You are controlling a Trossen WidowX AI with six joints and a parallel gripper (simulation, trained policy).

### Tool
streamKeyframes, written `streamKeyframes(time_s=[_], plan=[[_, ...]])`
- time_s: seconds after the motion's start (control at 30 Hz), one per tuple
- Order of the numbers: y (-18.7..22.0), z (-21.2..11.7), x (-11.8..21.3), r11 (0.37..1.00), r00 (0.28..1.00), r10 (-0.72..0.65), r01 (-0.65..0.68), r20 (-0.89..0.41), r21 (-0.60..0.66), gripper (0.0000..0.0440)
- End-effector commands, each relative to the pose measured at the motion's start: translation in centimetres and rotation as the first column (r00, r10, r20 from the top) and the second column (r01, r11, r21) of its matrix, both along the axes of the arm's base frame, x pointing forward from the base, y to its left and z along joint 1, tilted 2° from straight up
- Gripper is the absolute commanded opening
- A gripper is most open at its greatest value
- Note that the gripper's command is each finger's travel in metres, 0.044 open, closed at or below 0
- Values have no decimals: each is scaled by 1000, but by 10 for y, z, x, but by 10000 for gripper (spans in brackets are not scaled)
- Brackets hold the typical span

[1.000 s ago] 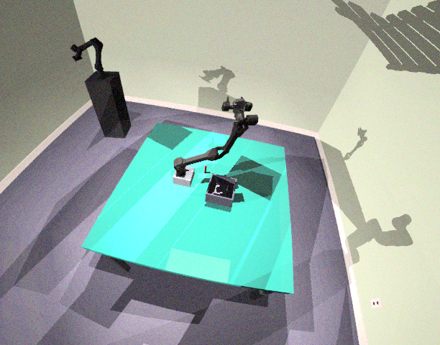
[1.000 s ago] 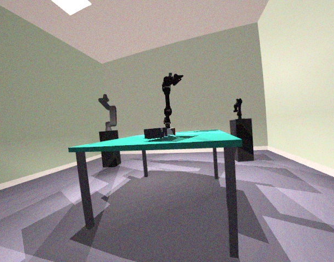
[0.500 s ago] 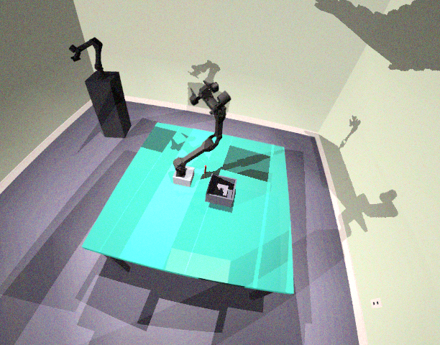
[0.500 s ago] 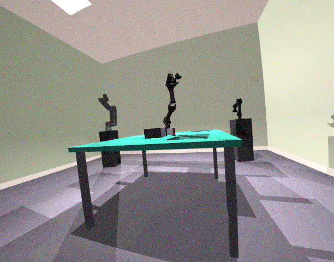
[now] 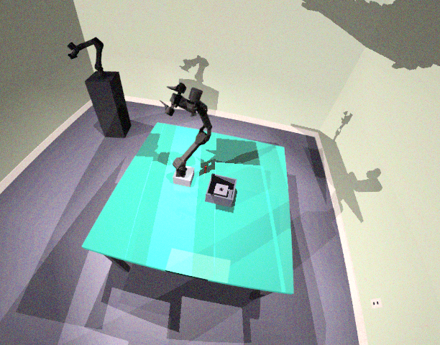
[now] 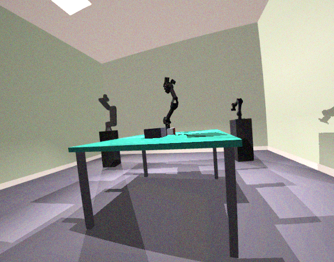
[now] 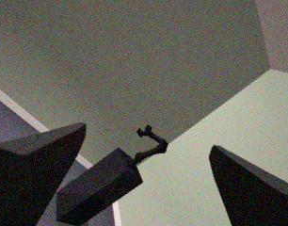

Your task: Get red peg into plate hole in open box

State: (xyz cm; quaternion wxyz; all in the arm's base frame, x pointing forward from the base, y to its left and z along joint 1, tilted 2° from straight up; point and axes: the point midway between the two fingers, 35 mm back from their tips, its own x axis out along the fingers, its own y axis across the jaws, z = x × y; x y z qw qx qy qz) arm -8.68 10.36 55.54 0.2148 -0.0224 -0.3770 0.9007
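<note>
Near the upper middle of the top view, we have our gripper (image 5: 163, 95) (image 7: 150, 140) released, fingers spread; the red peg (image 5: 205, 169) (image 6: 174, 130) stands on the table (image 5: 246, 237) (image 6: 155, 145), near the box (image 5: 220, 200) (image 6: 154, 132).
</note>
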Motion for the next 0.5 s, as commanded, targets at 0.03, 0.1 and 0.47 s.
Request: streamKeyframes(time_s=[0.03,0.1,0.47], plan=[[-42,-20,-38,990,987,126,-132,103,47,417],[-59,-29,-50,981,974,176,-186,145,61,416],[-157,-92,-86,877,834,402,-470,379,103,417]])
